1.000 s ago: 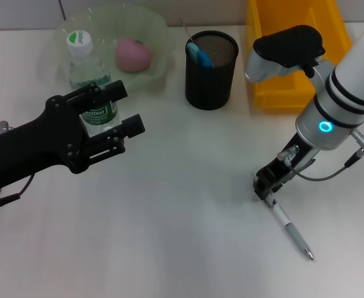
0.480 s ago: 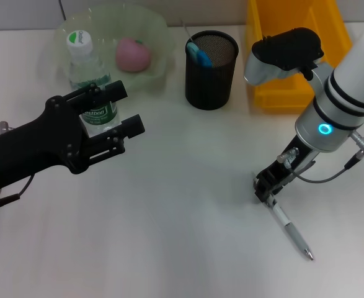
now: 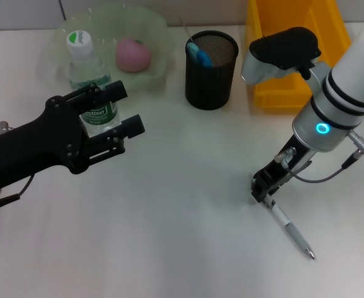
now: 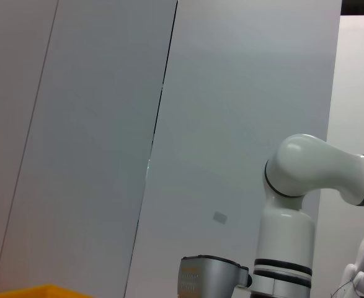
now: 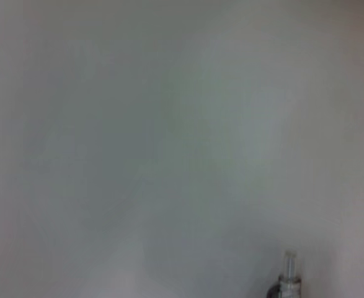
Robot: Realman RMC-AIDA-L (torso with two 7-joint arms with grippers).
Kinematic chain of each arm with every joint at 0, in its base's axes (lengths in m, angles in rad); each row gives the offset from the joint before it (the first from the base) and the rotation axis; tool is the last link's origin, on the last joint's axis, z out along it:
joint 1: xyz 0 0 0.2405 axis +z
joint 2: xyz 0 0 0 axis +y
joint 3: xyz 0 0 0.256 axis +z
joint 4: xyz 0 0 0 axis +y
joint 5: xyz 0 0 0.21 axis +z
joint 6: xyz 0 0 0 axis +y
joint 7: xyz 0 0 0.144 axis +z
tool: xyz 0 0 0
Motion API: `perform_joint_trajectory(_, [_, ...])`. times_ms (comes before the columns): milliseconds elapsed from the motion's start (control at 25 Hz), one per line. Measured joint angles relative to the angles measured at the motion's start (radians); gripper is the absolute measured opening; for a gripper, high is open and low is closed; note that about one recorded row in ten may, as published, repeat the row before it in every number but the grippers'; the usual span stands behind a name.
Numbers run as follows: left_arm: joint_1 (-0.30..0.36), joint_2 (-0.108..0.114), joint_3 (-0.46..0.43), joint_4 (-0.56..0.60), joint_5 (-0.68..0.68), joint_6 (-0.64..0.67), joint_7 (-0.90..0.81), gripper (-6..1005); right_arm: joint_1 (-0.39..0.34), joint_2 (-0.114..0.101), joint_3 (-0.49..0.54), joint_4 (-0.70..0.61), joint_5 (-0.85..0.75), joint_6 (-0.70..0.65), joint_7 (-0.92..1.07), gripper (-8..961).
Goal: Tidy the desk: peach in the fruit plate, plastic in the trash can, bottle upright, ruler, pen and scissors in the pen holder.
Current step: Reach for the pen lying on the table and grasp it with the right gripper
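Right gripper (image 3: 262,189) down at the desk (image 3: 182,236), about 4 o'clock from centre in the head view, its fingers closed on the upper end of the pen (image 3: 288,229). The pen runs from the grip toward 5 o'clock, silver-white barrel, tip resting on the desk. The right wrist view shows only blank desk surface and a small piece of the pen's end (image 5: 288,267) at the frame edge.

Left gripper (image 3: 123,108) at roughly 9 o'clock, held level above the desk — fingers spread wide, gripping nothing. Just behind it, partly covered by the upper finger, stands the water bottle (image 3: 88,74), upright, green label, white cap. Whether a finger touches it, I cannot tell.

At 11 o'clock: the pale green fruit plate (image 3: 154,31), translucent, with the pink peach (image 3: 133,54) inside it. The bottle stands at the plate's near-left rim.

At 12 o'clock: black mesh pen holder (image 3: 211,77), upright, a blue-handled item (image 3: 200,54) leaning inside — too little shows to say scissors or ruler.

At 1–2 o'clock: yellow bin (image 3: 265,87), partly hidden by the right arm's white forearm.

Left wrist view faces away from the desk: grey wall panels, a white robot arm segment (image 4: 293,211), and a sliver of the yellow bin's edge (image 4: 26,290).
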Motion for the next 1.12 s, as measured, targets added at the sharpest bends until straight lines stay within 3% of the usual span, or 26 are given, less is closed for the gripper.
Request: perform_joint_trajectory(1120, [-0.002,0.0,0.0,0.0,0.0,-0.002,0.0,701,0.014,0.0,-0.015,0.01,-0.005,0.0,0.0,219])
